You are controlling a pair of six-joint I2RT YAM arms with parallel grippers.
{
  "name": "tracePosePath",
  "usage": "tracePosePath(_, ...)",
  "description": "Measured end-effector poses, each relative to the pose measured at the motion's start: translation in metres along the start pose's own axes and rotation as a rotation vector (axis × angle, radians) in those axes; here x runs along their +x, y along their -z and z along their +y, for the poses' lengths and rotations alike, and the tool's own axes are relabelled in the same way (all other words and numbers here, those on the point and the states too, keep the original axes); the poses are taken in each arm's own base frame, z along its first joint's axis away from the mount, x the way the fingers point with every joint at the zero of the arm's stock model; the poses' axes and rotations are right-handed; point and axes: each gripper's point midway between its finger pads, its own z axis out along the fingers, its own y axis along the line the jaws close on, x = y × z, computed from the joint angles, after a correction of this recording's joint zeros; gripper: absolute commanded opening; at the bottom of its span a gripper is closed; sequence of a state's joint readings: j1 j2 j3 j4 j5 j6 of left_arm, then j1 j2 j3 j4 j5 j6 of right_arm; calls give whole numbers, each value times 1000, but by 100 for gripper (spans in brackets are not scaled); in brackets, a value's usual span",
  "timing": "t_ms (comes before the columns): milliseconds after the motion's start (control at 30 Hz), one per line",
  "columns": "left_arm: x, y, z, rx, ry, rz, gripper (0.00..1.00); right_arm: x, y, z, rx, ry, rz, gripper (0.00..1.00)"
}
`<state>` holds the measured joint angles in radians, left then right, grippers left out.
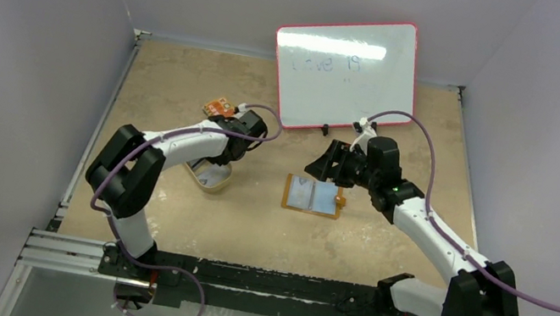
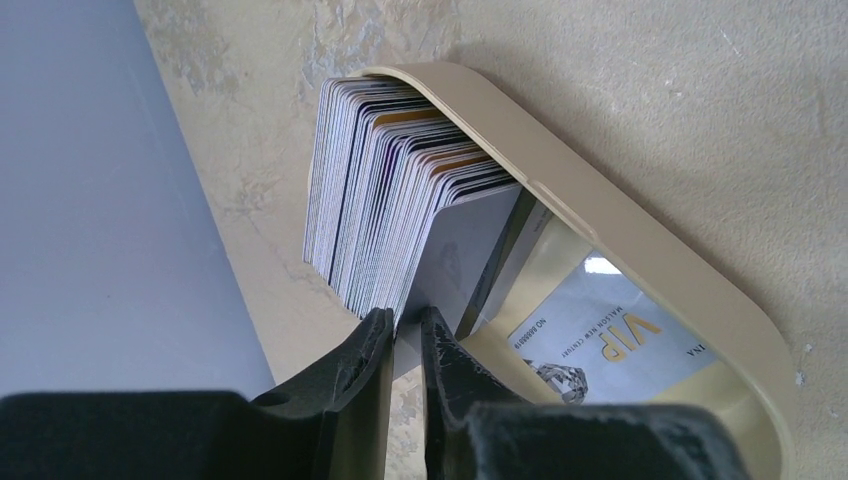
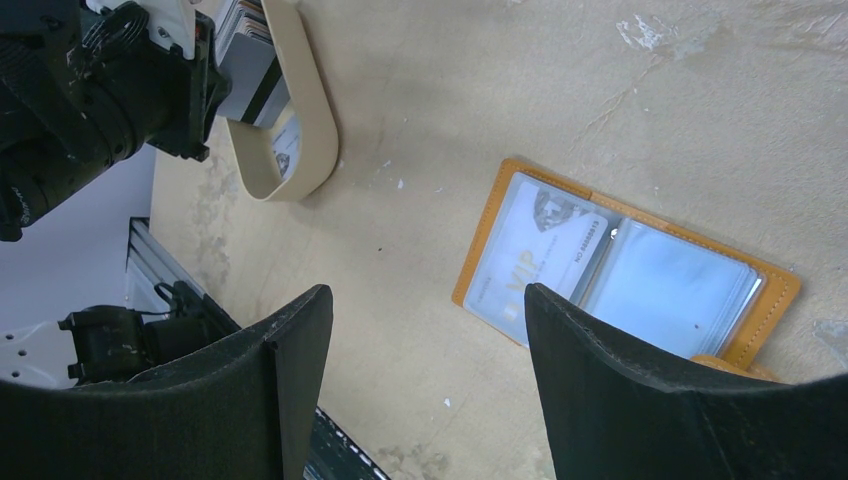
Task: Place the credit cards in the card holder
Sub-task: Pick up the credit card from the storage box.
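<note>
Card stack: many thin credit cards (image 2: 375, 190) stand on edge, packed face to face, in the tan dish (image 2: 600, 220). They sit upper centre in my left wrist view. The edges are mostly white and grey, with a few gold and dark.
Front card: the grey card (image 2: 470, 245) has a plain silver-grey face and a dark stripe along one edge. It leans away from the stack.
Left hand: my left gripper (image 2: 405, 350) is narrowed to a thin slit. The grey card's lower corner is pinched in that slit between the black fingers (image 2: 365, 370).
Flat card: a pale VIP card (image 2: 610, 335) lies on the dish floor, lower right.
Print on it: "VIP" in gold and "MAISON NEW CENTURY", upside down here. The digits on the "NO." line are not surely readable.
Card holder: the card holder (image 3: 770, 305) lies open and flat on the table (image 3: 450, 120), right of centre in my right wrist view. It has an orange border and clear, pale blue sleeves.
Filed card: a sleeved card (image 3: 535, 250) sits in the holder's left sleeve, with "VIP" legible.
Right hand: my right gripper (image 3: 430, 400) is spread wide with nothing between the fingers. It hangs over the table just beyond the holder.
Top view: the dish is left of centre, the holder is at centre, and they are well apart.
Whiteboard: the whiteboard (image 1: 347, 70) is pink-edged, top centre. Its handwriting is faint but partly legible.
</note>
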<state>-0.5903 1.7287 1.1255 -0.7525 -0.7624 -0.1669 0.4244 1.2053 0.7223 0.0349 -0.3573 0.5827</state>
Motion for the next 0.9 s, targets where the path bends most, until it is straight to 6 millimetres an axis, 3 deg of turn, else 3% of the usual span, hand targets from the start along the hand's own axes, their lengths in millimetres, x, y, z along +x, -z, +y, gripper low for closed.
tracePosePath(167,1,3,-3,32,1,14,0,1,-1,0,1,-1,3,73)
tracePosePath(667,2,34,-17,225,113,32,0,2,-4,-3,1,-8,13,72)
tracePosePath(767,-3,49,-16,282,174,-5,0,1,-5,-15,31,-30,16,72)
tracePosePath(900,-15,75,-13,386,269,-79,0,0,-5,-48,133,-82,22,72)
